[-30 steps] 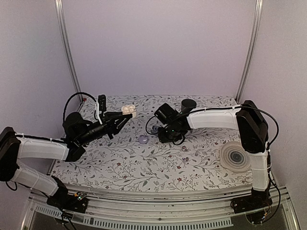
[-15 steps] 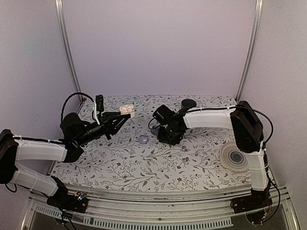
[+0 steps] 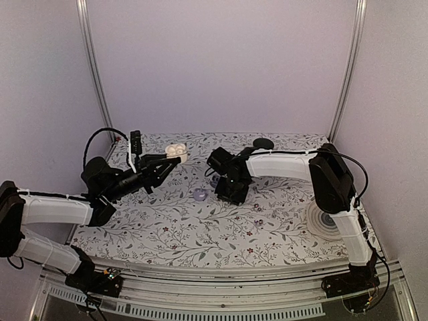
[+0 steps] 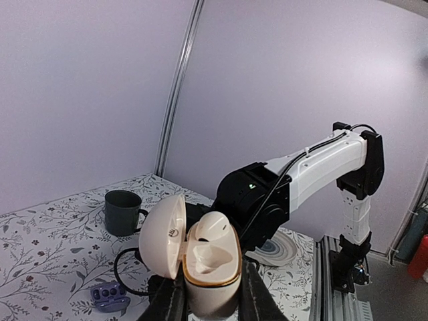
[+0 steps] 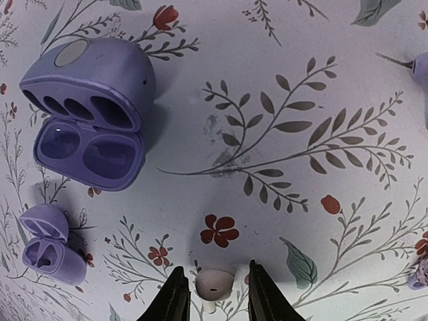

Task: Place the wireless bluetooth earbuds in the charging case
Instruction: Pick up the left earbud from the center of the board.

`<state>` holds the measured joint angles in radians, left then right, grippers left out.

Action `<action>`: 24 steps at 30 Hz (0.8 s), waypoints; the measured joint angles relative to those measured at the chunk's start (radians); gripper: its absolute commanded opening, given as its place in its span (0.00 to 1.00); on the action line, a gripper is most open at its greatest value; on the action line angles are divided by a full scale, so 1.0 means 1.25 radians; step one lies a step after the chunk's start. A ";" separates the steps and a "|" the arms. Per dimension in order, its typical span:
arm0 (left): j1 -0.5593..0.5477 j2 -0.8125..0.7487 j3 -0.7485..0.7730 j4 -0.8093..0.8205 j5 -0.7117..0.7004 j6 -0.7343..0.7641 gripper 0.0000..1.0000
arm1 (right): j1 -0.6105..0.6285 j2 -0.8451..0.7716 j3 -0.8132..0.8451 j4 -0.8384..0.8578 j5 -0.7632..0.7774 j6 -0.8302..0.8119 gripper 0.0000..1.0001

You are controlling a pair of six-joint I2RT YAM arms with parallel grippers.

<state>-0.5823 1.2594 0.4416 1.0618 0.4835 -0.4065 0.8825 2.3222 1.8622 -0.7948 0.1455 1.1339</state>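
My left gripper [image 4: 211, 293] [image 3: 162, 165] is shut on an open cream charging case [image 4: 215, 271] [image 3: 176, 152], held upright above the table's back left. One white earbud [image 4: 215, 227] sits in its far socket and the near socket is empty. An open blue-lilac charging case [image 5: 87, 114] [image 3: 200, 194] [image 4: 110, 296] with empty sockets lies on the table. My right gripper [image 5: 214, 289] [image 3: 226, 190] points down beside it, open. A loose white earbud [image 5: 214, 282] lies on the cloth between its fingers, with a gap on each side.
A small lilac piece [image 5: 47, 246] lies below the blue-lilac case, and lilac bits show at the right edge [image 5: 421, 67]. A dark mug [image 3: 263, 144] [image 4: 122, 212] stands at the back. A round striped disc [image 3: 326, 217] lies by the right arm's base.
My right arm has turned its wrist and lowered its gripper toward the table by the blue-lilac case. My left gripper with the cream case has barely moved.
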 measured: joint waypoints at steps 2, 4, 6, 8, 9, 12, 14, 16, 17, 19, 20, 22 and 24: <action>0.002 -0.004 0.000 0.001 0.003 -0.005 0.00 | 0.000 0.001 0.002 -0.011 -0.002 0.009 0.32; 0.004 -0.008 0.000 0.004 0.006 -0.005 0.00 | 0.000 0.003 0.005 -0.013 -0.003 0.013 0.32; 0.007 -0.012 -0.002 0.007 0.008 -0.007 0.00 | 0.000 0.005 0.009 -0.014 -0.004 0.017 0.32; 0.010 -0.018 -0.005 0.009 0.009 -0.008 0.00 | 0.000 0.006 0.011 -0.015 -0.007 0.018 0.32; 0.012 -0.020 -0.007 0.009 0.009 -0.008 0.00 | 0.000 0.007 0.012 -0.015 -0.008 0.018 0.32; 0.013 -0.024 -0.012 0.014 0.009 -0.009 0.00 | 0.000 0.008 0.013 -0.016 -0.014 0.019 0.29; 0.014 -0.025 -0.013 0.015 0.011 -0.011 0.00 | 0.000 0.011 0.016 -0.016 -0.016 0.017 0.28; 0.015 -0.025 -0.013 0.015 0.011 -0.011 0.00 | 0.000 0.020 0.030 -0.016 -0.017 0.014 0.27; 0.015 -0.025 -0.013 0.015 0.012 -0.012 0.00 | 0.000 0.025 0.038 -0.016 -0.017 0.011 0.26; 0.015 -0.025 -0.013 0.015 0.013 -0.012 0.00 | 0.002 0.035 0.053 -0.017 -0.016 0.005 0.25; 0.015 -0.025 -0.013 0.015 0.014 -0.013 0.00 | 0.003 0.038 0.057 -0.017 -0.016 0.002 0.24; 0.016 -0.025 -0.013 0.015 0.014 -0.014 0.00 | 0.006 0.043 0.064 -0.020 -0.010 -0.004 0.21; 0.016 -0.026 -0.013 0.015 0.014 -0.014 0.00 | 0.009 0.044 0.065 -0.024 -0.001 -0.009 0.20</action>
<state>-0.5621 1.2270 0.4252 1.0809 0.5014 -0.4236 0.8936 2.3772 1.9430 -0.8253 0.1444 1.1225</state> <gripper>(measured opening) 0.225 0.218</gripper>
